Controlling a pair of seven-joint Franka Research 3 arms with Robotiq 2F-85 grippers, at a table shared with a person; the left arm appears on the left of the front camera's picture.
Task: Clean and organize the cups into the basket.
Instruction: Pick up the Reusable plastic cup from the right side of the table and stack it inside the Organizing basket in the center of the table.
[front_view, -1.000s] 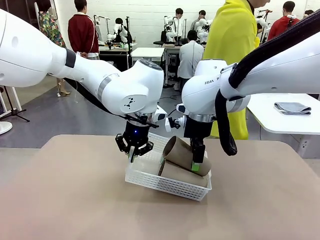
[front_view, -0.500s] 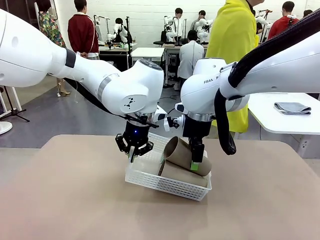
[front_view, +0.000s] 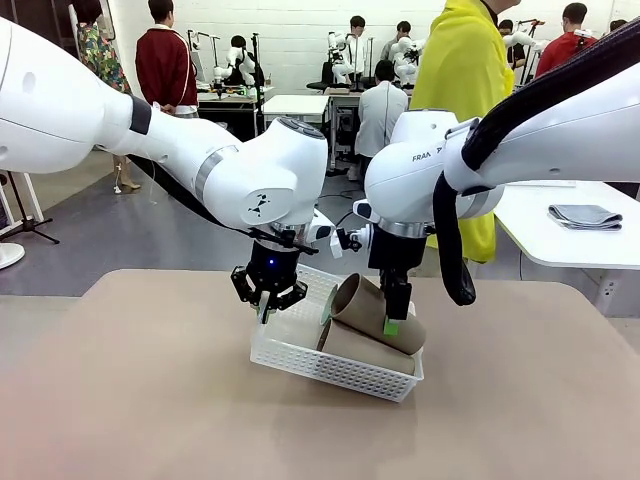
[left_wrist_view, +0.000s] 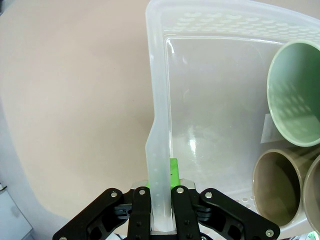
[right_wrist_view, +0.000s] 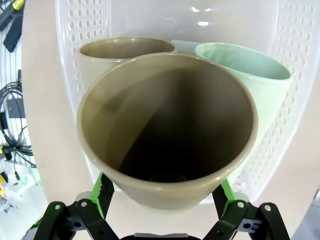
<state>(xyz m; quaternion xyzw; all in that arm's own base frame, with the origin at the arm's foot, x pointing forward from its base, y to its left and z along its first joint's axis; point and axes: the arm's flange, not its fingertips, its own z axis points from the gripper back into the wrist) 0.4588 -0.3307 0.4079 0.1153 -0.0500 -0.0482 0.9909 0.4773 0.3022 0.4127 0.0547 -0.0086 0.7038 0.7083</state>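
Left gripper (front_view: 268, 305) fingers (left_wrist_view: 172, 172) clamped on left rim of basket (front_view: 330, 365), tilting it up off surface (front_view: 150, 400). Right gripper (front_view: 392, 318) fingers (right_wrist_view: 102, 192) spread wide either side of brown cup (right_wrist_view: 167, 130), lying atop second brown cup (right_wrist_view: 117, 50) and mint cup (right_wrist_view: 250, 75) inside basket. Contact with cup: cannot tell.

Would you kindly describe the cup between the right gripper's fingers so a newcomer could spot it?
Find the white basket on the tan table. Three cups lie in it; this brown cup rests atop the others, the only one between the right gripper fingers.
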